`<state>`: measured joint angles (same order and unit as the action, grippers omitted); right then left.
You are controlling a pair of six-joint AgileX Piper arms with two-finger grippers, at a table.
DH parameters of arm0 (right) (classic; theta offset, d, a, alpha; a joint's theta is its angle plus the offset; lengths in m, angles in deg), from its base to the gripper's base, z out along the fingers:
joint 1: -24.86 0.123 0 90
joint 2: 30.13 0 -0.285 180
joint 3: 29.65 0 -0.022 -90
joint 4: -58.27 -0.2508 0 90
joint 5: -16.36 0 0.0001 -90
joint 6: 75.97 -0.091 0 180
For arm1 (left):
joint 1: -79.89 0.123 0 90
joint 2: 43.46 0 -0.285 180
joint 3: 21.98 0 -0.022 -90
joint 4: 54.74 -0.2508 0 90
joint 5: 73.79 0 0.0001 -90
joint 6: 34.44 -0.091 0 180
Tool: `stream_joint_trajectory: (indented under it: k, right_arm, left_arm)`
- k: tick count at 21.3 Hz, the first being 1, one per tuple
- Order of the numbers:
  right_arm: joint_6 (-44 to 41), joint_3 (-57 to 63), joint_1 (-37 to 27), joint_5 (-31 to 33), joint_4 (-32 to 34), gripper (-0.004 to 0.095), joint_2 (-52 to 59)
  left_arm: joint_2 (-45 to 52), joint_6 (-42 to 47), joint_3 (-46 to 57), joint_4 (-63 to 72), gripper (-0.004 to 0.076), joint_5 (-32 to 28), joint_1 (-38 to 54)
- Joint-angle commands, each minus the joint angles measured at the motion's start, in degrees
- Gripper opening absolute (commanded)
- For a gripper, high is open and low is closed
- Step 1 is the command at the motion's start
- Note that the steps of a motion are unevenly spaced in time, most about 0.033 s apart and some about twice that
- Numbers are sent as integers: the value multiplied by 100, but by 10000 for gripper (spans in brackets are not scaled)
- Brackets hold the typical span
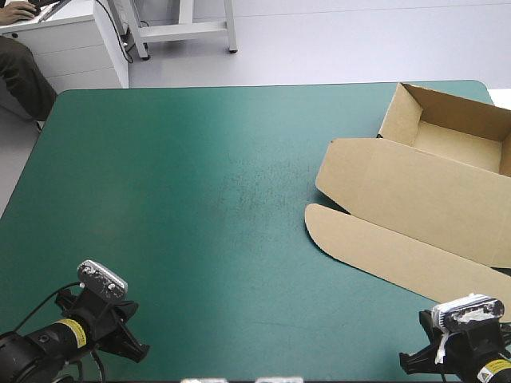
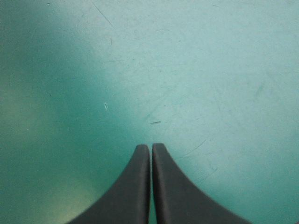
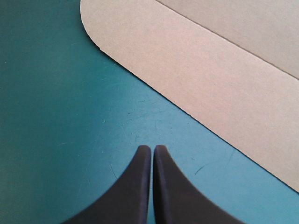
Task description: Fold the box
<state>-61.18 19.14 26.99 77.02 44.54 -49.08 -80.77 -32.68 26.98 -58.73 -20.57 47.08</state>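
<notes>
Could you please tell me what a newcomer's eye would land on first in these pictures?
The brown box stands out first: at the table's right side, an open tray toward the far edge with its lid flat and a rounded flap nearest the robot. Both grippers are shut at the near edge, the left gripper over bare teal-green cover, the right gripper just short of that flap.

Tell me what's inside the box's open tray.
Only bare brown floor shows inside the box; nothing lies in it. Its right end runs out of the high view, so that part cannot be checked.
</notes>
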Motion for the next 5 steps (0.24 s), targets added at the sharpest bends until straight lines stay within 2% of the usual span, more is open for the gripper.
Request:
stream_joint_trajectory:
  k: [1,5]
  right_arm:
    - [20,-134,2,-348,-107,-1,-84]
    - [20,-134,2,-348,-107,-1,-84]
  left_arm:
    - [-25,-9,-134,51,-8,-282,-12]
    - [-25,-9,-43,51,-8,-413,-12]
